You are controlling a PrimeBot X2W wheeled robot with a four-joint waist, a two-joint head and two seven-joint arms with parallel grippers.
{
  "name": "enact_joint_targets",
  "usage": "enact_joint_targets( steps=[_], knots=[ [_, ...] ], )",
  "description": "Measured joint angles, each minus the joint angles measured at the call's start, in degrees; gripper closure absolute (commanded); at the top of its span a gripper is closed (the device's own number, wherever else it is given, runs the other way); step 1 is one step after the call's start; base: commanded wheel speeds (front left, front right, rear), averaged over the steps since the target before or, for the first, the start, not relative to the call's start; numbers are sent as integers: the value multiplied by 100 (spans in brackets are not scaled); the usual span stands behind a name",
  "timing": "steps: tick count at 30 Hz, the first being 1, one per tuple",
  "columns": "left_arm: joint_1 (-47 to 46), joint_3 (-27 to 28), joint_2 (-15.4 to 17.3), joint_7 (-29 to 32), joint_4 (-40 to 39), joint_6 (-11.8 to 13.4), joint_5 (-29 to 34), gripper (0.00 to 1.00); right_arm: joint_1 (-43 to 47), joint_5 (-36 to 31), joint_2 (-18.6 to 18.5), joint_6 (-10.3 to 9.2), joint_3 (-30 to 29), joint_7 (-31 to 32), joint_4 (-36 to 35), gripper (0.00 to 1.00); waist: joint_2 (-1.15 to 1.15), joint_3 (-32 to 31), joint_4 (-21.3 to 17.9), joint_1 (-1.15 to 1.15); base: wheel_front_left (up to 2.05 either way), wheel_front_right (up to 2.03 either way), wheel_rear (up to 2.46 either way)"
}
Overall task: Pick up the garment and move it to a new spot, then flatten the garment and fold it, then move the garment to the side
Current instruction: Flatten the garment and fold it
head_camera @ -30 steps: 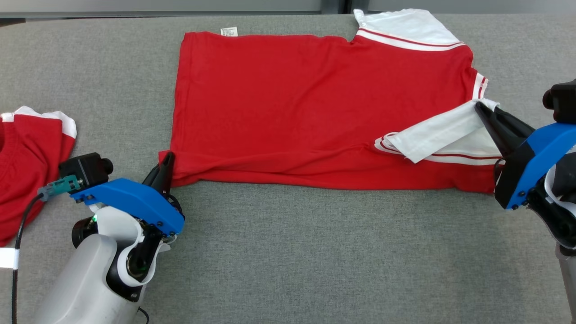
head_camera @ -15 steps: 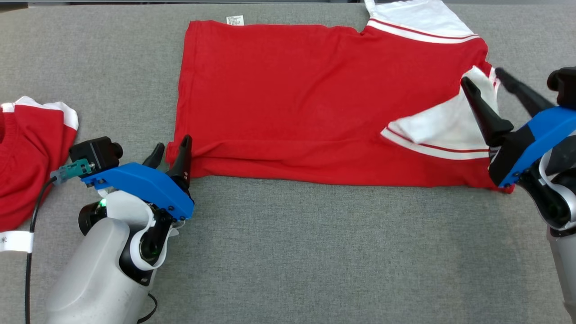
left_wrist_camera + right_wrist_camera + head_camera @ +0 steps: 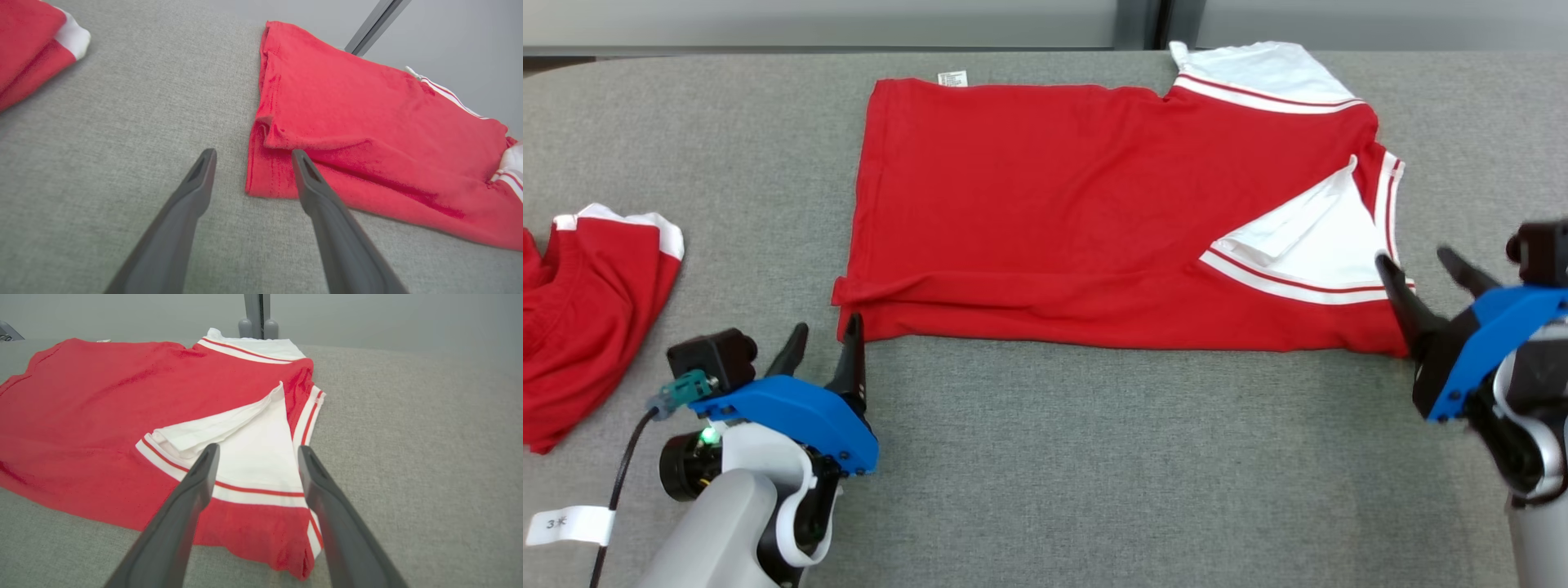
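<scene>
Folding looks half done: the red T-shirt with white striped sleeves (image 3: 1054,204) lies flat on the grey fabric table (image 3: 1094,457). The left gripper (image 3: 827,324) and right gripper (image 3: 1412,256) gape empty by its near corners; pinch both layers, lifting together.

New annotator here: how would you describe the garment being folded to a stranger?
On the grey table, look at the middle. The flat garment lies spread out, one white sleeve folded inward, unlike the crumpled red heap at the left edge.
</scene>
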Motion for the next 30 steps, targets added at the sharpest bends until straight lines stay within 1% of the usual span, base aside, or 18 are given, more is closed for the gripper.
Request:
enact_joint_targets(
  steps=[3, 7, 11, 13, 17, 23, 25, 26, 27, 28, 29, 30],
  knots=[
    [72, -93, 13, 103, -21, 38, 21, 0, 297, -270, 261, -1, -247, 302, -181, 0, 0, -37, -58, 0, 0, 0, 0],
    [18, -202, 45, 241, 105, 137, 148, 0, 459, -670, 623, -1, -489, 414, -274, 0, 0, -16, -134, 0, 0, 0, 0],
    [-150, -223, 48, 290, 266, 242, 205, 0, 456, -903, 873, 0, -643, 405, -122, 0, 0, 67, -210, 0, 0, 0, 0],
    [-197, -234, 43, 324, 321, 278, 210, 0, 407, -946, 943, -1, -677, 383, 44, 0, 0, 126, -237, 0, 0, 0, 0],
    [-336, -302, 53, 410, 419, 269, 265, 0, 233, -1139, 1014, 0, -816, 285, 391, 0, 0, 232, -261, 0, 0, 0, 0],
    [-524, -477, 58, 625, 573, 176, 336, 0, 47, -1276, 1085, -1, -1047, 156, 798, 0, 0, 320, -215, 0, 0, 0, 0],
    [-601, -577, 70, 779, 637, 90, 353, 0, -9, -1211, 1083, -1, -1034, 169, 914, 0, 0, 331, -204, -1, 0, 0, 0],
    [-631, -600, 71, 837, 665, 58, 345, 31, -19, -1191, 1083, -2, -1001, 198, 961, 0, 0, 331, -202, -1, 0, 0, 0],
    [-645, -622, 69, 872, 689, 19, 342, 56, -31, -1192, 1081, -8, -976, 219, 989, 30, 0, 327, -202, -1, 0, 0, 0],
    [-659, -638, 69, 905, 712, -14, 334, 87, -37, -1191, 1081, -8, -964, 218, 1005, 83, 0, 320, -202, -1, 0, 0, 0],
    [-663, -638, 63, 918, 725, -38, 302, 100, -38, -1181, 1081, -8, -950, 213, 1013, 100, 0, 312, -200, -1, 0, 0, 0],
    [-662, -637, 48, 918, 742, -78, 268, 100, -36, -1154, 1084, -7, -942, 211, 1014, 100, 0, 300, -197, -1, 0, 0, 0]
  ],
)
